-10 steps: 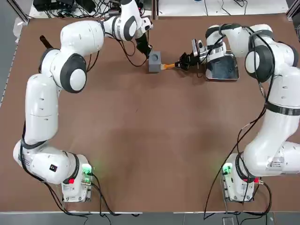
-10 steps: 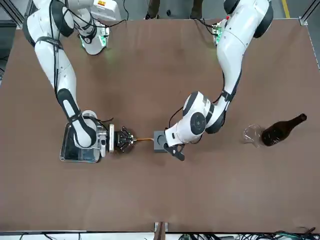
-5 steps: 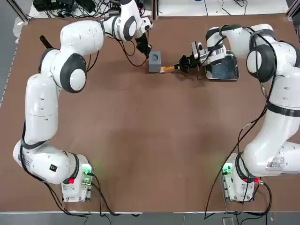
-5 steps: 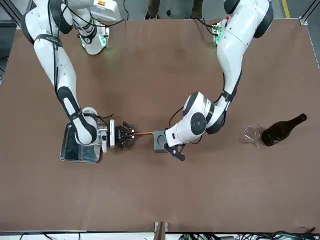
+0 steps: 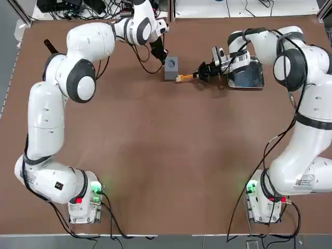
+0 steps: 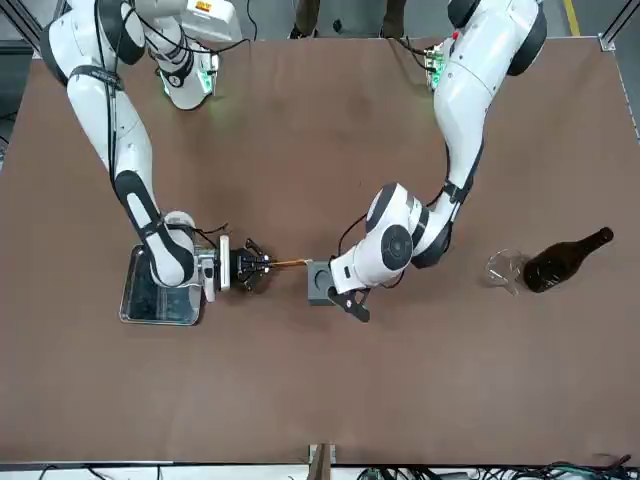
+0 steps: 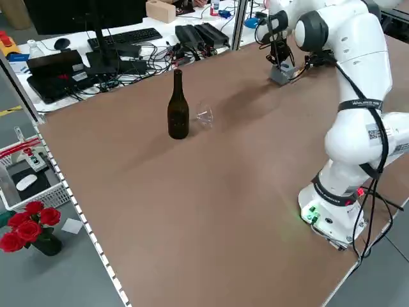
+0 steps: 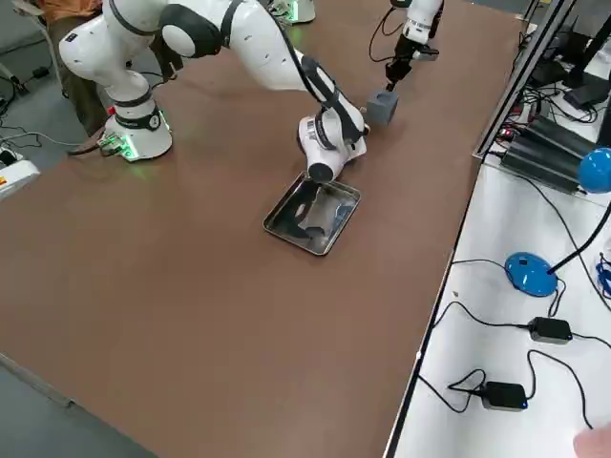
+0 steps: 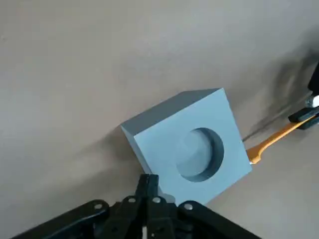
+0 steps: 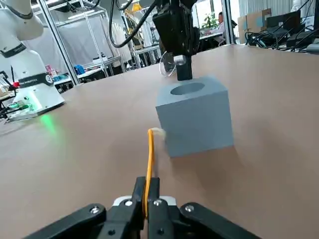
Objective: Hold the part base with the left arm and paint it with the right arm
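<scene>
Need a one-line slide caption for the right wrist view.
Right gripper holds an orange brush at the grey part base.

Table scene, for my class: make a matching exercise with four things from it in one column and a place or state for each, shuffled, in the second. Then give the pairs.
Things:
1. block
2. brush
3. tray
4. bottle

Places or states:
A. stands upright beside a glass
B. held in the right gripper
C. left gripper at its edge
D. under the right arm's wrist

Pairs: 1-C, 2-B, 3-D, 4-A
</scene>
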Robot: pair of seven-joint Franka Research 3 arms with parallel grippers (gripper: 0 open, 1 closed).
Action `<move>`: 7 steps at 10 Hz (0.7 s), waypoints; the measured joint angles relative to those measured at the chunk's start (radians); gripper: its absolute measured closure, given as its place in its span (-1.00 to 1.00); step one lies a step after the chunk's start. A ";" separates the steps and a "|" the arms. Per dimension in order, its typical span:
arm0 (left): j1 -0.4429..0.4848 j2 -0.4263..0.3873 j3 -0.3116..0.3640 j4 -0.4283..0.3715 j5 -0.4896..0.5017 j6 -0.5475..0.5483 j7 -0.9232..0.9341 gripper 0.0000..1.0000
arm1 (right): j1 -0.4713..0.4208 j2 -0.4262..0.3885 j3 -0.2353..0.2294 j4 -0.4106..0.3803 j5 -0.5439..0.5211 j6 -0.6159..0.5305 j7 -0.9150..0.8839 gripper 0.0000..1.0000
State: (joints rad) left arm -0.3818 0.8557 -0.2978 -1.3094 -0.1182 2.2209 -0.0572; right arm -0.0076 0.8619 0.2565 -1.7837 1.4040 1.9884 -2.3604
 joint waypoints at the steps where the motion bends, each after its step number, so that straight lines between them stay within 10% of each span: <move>1: 0.000 0.000 0.000 0.000 0.000 0.000 0.000 0.98 | 0.000 -0.003 0.001 0.002 0.020 0.000 -0.001 0.90; 7: 0.000 0.000 0.000 0.000 0.000 0.000 0.000 0.97 | 0.000 -0.023 0.003 0.070 0.044 0.054 0.040 0.90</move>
State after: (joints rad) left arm -0.3817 0.8558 -0.2978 -1.3094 -0.1182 2.2209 -0.0572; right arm -0.0074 0.8384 0.2598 -1.7137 1.4479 2.0422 -2.3205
